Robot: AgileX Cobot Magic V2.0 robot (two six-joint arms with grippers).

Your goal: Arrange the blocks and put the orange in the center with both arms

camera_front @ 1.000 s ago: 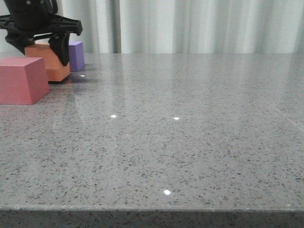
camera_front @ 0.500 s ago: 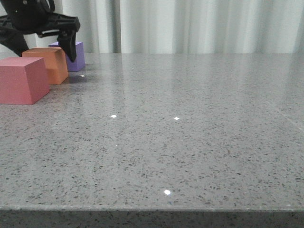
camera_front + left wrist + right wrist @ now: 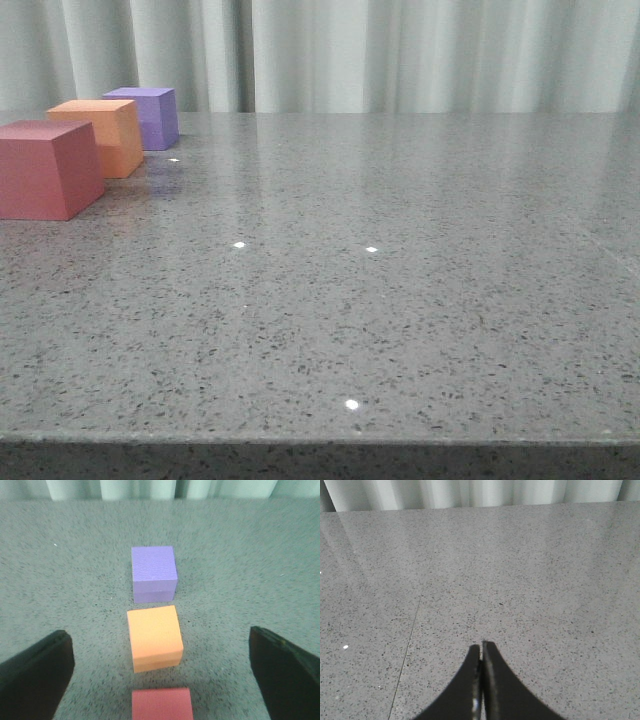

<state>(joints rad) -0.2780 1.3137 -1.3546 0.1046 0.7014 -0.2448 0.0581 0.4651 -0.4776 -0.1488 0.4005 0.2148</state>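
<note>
Three cubes stand in a row at the table's far left. The pink-red cube (image 3: pixel 45 168) is nearest, the orange cube (image 3: pixel 105 135) is in the middle, the purple cube (image 3: pixel 150 115) is farthest. The left wrist view shows the same row from above: purple (image 3: pixel 153 572), orange (image 3: pixel 153 637), pink-red (image 3: pixel 162 704). My left gripper (image 3: pixel 161 672) is open wide and empty, raised above the row, its fingers (image 3: pixel 35 672) far out on either side. My right gripper (image 3: pixel 481 647) is shut and empty over bare table. Neither gripper shows in the front view.
The grey speckled table (image 3: pixel 380 280) stretches to the right of the cubes. A pale curtain (image 3: pixel 400 50) hangs behind the far edge. The table's front edge (image 3: pixel 320 440) runs along the bottom of the front view.
My left gripper let go of the orange cube, rose and left the front view. The orange cube now stands free between the pink-red and purple cubes.
</note>
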